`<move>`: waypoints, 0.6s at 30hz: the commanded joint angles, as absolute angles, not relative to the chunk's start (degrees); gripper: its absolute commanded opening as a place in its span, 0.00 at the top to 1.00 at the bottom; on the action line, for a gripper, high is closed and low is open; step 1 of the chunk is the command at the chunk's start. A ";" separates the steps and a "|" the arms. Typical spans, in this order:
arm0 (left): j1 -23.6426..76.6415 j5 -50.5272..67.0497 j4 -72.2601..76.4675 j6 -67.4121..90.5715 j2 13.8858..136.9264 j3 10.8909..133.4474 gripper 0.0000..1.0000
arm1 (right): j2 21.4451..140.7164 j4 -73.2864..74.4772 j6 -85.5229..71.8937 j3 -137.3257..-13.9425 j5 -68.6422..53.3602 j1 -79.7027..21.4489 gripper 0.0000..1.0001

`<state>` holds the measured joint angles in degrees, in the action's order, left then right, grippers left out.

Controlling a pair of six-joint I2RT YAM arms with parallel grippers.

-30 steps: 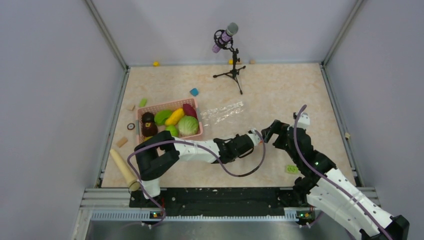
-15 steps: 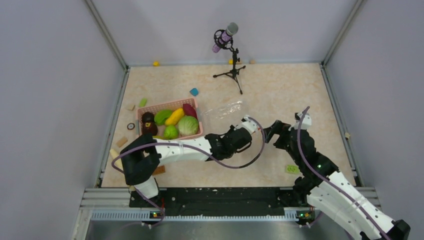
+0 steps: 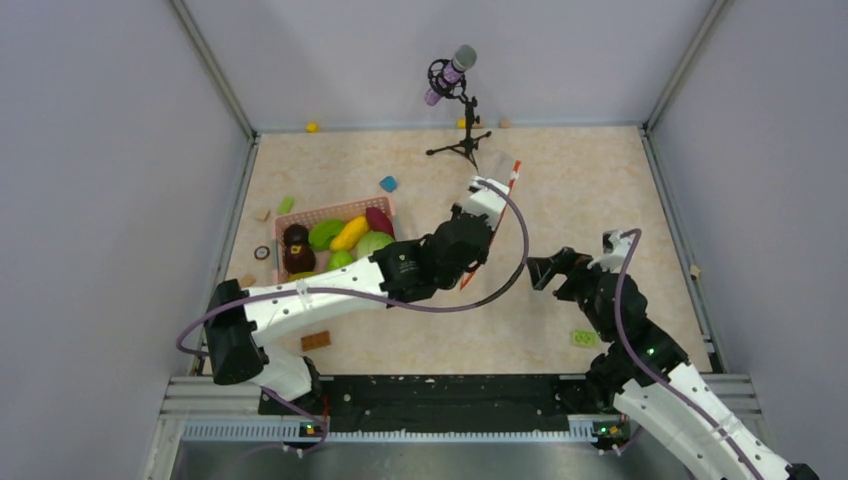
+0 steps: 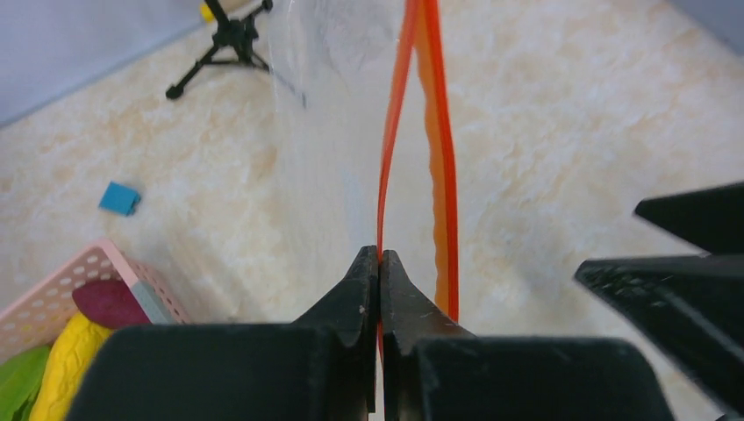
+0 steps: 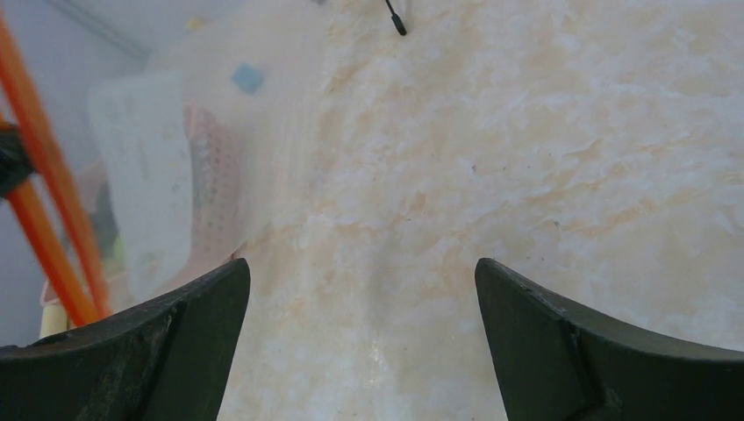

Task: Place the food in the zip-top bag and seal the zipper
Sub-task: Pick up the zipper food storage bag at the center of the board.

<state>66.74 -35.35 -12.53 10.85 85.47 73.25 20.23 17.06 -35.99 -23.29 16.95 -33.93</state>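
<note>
The left end effector (image 4: pixel 379 260) has its two black fingers pressed together on the zipper (image 4: pixel 436 132), pinching one side of the thin orange-red strip. The other side of the strip runs just beside the fingers. From the grip the strip stretches away toward the far wall, and the two sides meet at the far end. The clear bag (image 4: pixel 325 105) spreads from the strip as a thin, crinkly film. In the right wrist view its white label patch faces the camera, with the pink basket behind it. Whether the bag's lower edge touches the tabletop (image 3: pixel 560 190) cannot be told.

The right end effector (image 5: pixel 360 274) has its fingers wide apart and holds nothing. It sits near the left one, on its right, pointed toward the bag.

The food (image 3: pixel 349 233) lies in the basket (image 3: pixel 340 210), to the left of the bag: a dark brown piece, a maroon piece, a yellow piece and green pieces. None of it is in the bag.

Farther out, a microphone stand (image 3: pixel 465 140) is near the back wall, a blue block (image 3: pixel 388 184) lies beyond the basket, and a green block (image 3: pixel 583 338) lies by the right arm.
</note>
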 commanded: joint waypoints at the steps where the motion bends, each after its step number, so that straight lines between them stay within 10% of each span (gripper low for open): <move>1: 66.37 -34.63 -8.94 7.74 85.62 82.45 1.00 | 21.92 17.60 -35.53 -25.04 19.63 -33.64 0.01; 18: 59.89 -29.13 -3.17 27.95 83.37 67.26 1.00 | 30.83 17.77 -39.12 -31.59 -1.56 -33.67 0.01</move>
<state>60.69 -31.27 -6.42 21.69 85.86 70.50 30.46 24.14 -39.20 -29.85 10.87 -33.93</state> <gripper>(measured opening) 0.012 0.986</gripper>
